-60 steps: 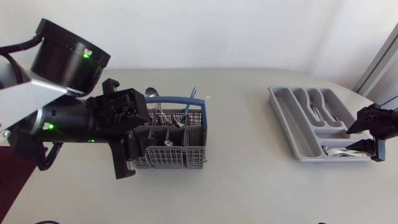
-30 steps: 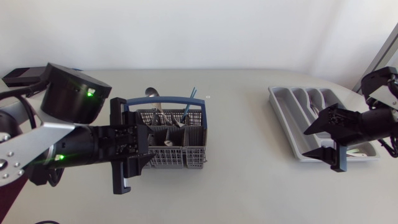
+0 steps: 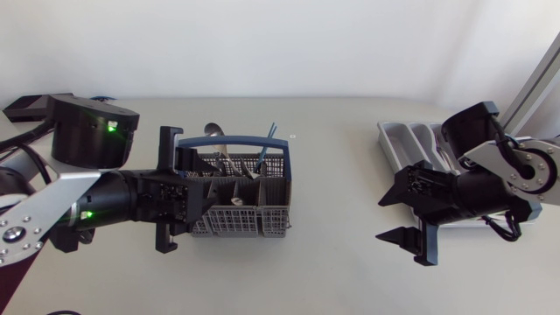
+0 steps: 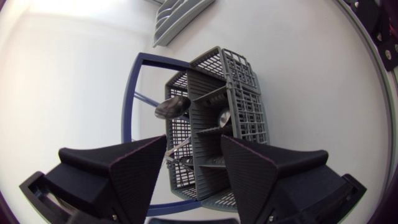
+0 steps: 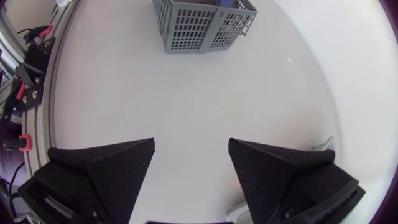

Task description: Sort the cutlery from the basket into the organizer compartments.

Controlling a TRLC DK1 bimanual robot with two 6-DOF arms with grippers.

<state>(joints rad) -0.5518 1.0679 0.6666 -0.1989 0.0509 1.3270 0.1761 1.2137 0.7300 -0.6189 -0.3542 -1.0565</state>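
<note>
head view: basket (image 3: 241,197) sits left of the tabletop's middle, long axis parallel to the far edge, cutlery (image 4: 173,107) standing in it. organizer (image 3: 391,143) lies slantwise by the right edge. left gripper (image 3: 173,189) is spread at the basket's left end; right gripper (image 3: 389,219) is spread beside the organizer.

Robot lab bench, not a kitchen. Plain white table (image 3: 332,271) with two arms: left arm (image 3: 87,206) and right arm (image 3: 494,175), black joints, green status lights (image 3: 108,126) lit on the left. The only household items are a grey cutlery basket (image 3: 236,224) and a grey organizer (image 3: 394,144), set well apart.
</note>
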